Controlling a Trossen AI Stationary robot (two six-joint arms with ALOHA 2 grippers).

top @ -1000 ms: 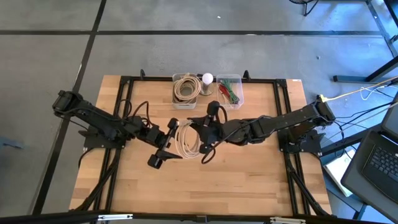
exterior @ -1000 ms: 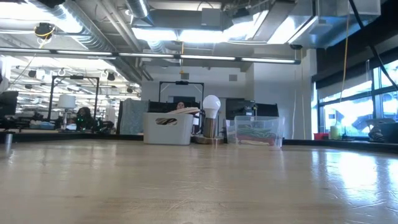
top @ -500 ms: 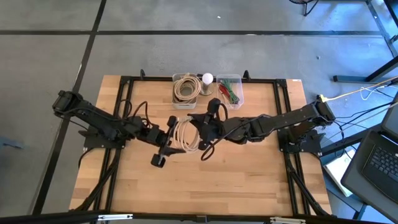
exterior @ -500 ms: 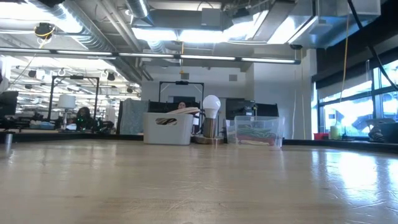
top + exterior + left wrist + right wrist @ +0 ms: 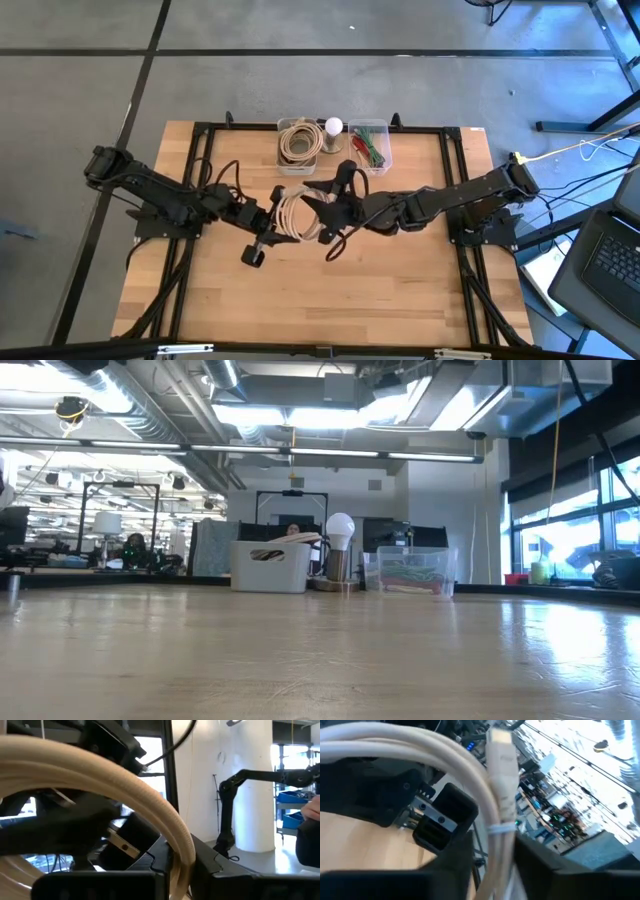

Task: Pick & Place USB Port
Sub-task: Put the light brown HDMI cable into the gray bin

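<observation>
Centrally, left arm's fingers clamp cream cable coil (image 5: 293, 217) as right arm's open, white bin (image 5: 298, 147) holds cables.

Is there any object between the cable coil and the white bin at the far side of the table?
Nothing visible: the cable coil hangs between both grippers, and bare table leads to the white bin.

The cable coil (image 5: 292, 217) between my grippers is cream, a pale beige. My left gripper (image 5: 272, 232) and right gripper (image 5: 318, 212) are black, like both arms. The counter (image 5: 400, 290) is light wood with a plank grain, framed in black rails. At the far edge, a white bin (image 5: 298, 148) holds more cream cable, a clear bin (image 5: 371, 146) holds green and red cables, and a white bulb (image 5: 333, 127) stands between them.
</observation>
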